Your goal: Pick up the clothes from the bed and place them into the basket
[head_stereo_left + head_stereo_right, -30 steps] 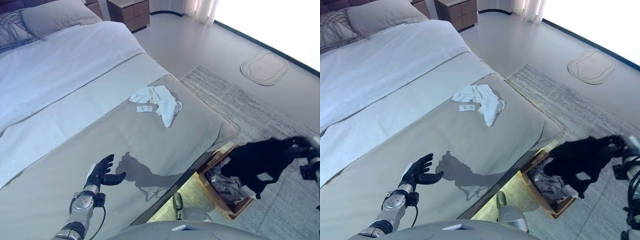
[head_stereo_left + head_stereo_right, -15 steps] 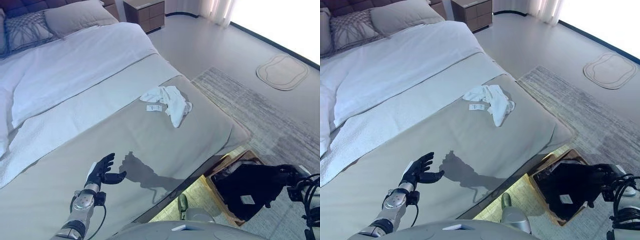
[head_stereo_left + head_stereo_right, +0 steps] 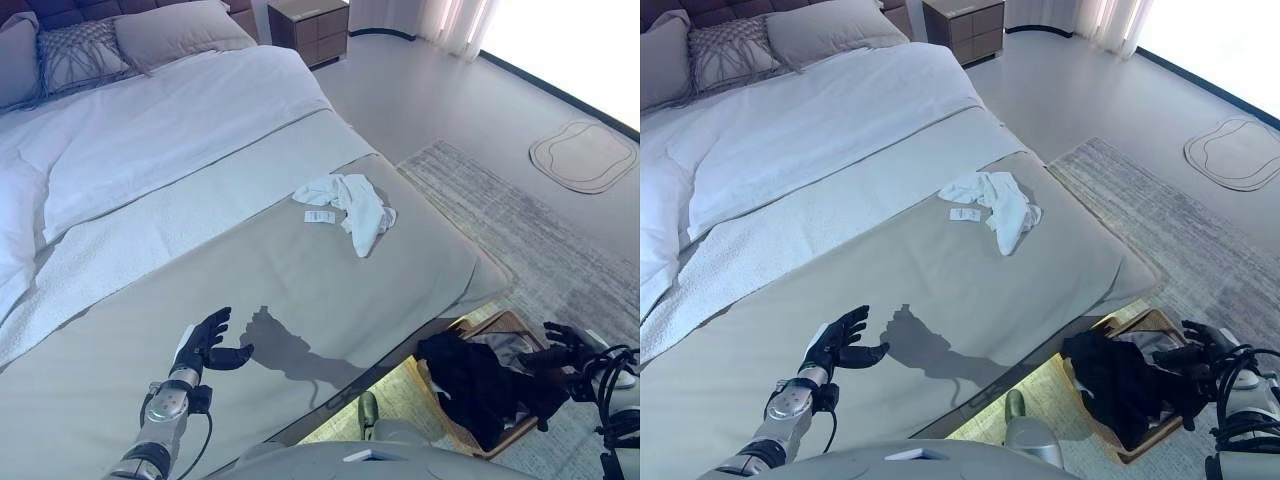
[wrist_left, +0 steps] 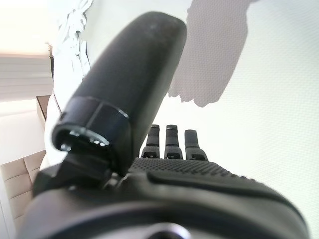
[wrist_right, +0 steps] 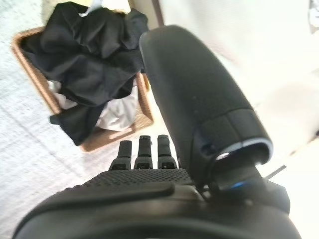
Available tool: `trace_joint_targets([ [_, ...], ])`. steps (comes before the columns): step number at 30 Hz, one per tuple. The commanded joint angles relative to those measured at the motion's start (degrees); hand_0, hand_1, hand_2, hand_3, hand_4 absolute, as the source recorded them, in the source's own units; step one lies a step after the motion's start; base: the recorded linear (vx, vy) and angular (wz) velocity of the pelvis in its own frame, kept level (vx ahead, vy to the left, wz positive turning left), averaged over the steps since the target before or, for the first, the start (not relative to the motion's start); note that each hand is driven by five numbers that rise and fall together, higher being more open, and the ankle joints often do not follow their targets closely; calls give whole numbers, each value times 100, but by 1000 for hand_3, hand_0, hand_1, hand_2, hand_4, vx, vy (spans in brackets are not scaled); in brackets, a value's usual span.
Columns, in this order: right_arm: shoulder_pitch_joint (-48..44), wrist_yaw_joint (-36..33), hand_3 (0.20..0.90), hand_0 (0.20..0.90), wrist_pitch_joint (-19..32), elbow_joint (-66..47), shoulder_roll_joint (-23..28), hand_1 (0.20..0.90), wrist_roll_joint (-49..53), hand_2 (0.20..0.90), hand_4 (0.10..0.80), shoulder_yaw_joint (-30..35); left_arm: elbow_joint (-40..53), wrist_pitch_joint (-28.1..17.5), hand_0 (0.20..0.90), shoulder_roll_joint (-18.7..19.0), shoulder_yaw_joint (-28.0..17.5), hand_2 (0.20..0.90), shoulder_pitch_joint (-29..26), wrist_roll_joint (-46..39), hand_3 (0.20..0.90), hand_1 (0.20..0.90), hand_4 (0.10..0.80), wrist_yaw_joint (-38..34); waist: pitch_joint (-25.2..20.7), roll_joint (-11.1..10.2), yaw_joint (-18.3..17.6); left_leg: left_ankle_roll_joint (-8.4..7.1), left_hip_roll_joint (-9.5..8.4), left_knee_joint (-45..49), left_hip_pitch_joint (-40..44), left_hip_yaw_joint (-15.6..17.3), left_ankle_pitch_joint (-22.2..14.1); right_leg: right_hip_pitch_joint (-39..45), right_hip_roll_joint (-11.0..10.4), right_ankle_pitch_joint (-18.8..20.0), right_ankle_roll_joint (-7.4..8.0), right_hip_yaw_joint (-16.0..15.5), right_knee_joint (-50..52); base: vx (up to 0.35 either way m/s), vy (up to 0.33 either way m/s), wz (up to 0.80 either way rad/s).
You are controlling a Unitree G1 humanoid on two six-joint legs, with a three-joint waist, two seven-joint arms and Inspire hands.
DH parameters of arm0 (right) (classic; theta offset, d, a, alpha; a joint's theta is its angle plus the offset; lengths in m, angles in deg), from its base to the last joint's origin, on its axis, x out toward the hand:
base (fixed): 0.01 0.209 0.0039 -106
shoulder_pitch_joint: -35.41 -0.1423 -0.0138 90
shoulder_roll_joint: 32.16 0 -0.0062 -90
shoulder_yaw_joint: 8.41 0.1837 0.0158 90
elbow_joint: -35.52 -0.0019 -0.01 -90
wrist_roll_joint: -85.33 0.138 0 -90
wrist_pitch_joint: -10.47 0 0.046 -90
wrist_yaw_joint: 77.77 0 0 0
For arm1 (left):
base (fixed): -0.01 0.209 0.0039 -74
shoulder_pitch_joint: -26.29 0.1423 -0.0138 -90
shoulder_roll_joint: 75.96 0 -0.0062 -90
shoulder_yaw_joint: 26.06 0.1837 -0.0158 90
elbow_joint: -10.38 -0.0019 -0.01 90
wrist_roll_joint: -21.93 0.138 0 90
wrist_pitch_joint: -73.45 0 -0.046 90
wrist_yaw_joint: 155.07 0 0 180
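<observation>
A black garment [image 3: 478,380] lies bunched in the wicker basket [image 3: 499,320] on the floor by the bed's foot, one end draped over the rim; the right wrist view shows the black garment [image 5: 89,55] and basket [image 5: 31,67] too. My right hand [image 3: 562,343] hovers beside the basket, open and empty, its fingers [image 5: 142,152] straight. A white garment [image 3: 355,200] lies crumpled on the grey bed cover [image 3: 250,270] near the bed's far corner, a small white tag [image 3: 318,216] beside it. My left hand [image 3: 205,345] is open above the cover, far from the garment.
Light clothes [image 5: 117,112] lie under the black garment in the basket. Pillows [image 3: 175,25] and a wooden nightstand [image 3: 312,20] are at the head end. A grey rug [image 3: 520,200] and a small mat [image 3: 585,157] lie on the floor.
My right hand lowered the black garment and let it go; it now rests in the basket. The camera has shifted. The left hand stayed put.
</observation>
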Motion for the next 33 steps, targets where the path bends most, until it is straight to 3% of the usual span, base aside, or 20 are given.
trace_joint_targets([
  [1,-599,-522,900,900,378,-276,363,900,-17,900,800,-167,275,-342,900,247,32,900,-260,-76,900,900,800,-93,-299,-240,37,-158,229,210,-190,-497,-242,24,-350,-457,356,-263,449,19,-1,3],
  [4,-682,-922,900,900,535,-812,421,900,-138,900,800,-204,305,-292,900,243,11,900,-230,-124,900,900,800,-143,-282,-234,43,-165,236,220,-192,-524,-233,30,-349,-481,344,-271,492,10,2,1],
  [8,-882,-1771,900,900,375,-2116,450,900,-407,900,800,-370,348,-261,900,193,-48,900,-130,-220,900,900,800,-272,-239,-199,81,-176,242,250,-225,-588,-227,45,-352,-566,313,-337,592,30,6,1],
  [11,-1049,-2000,900,900,381,-2429,456,900,-505,900,800,-393,343,-275,900,166,-67,900,-80,-250,900,900,800,-318,-214,-179,123,-184,240,280,-255,-639,-229,57,-354,-618,291,-378,633,38,8,13],
  [21,-2649,-1889,900,900,197,-2104,937,900,-754,900,800,-1234,287,-272,900,178,-47,900,146,-21,900,900,800,-409,16,-150,676,-242,152,1017,-762,-1090,-345,-62,-461,-1069,0,-848,1325,74,13,26],
  [24,-3462,-1948,900,900,104,-1886,1206,900,-705,900,800,-1641,522,-293,900,316,113,900,-50,-139,900,900,800,-412,553,-23,920,-228,56,1776,-1469,-1347,-543,-649,-613,-1327,-197,-1014,2080,-179,42,33],
  [33,-4960,-2264,900,900,-385,-1557,1274,900,-670,900,800,-2620,1024,-426,900,396,352,900,43,-392,900,900,800,-507,1564,355,1250,-48,-214,3049,-2956,-1631,-737,-2166,-974,-1680,-451,-1005,3738,-125,33,23],
])
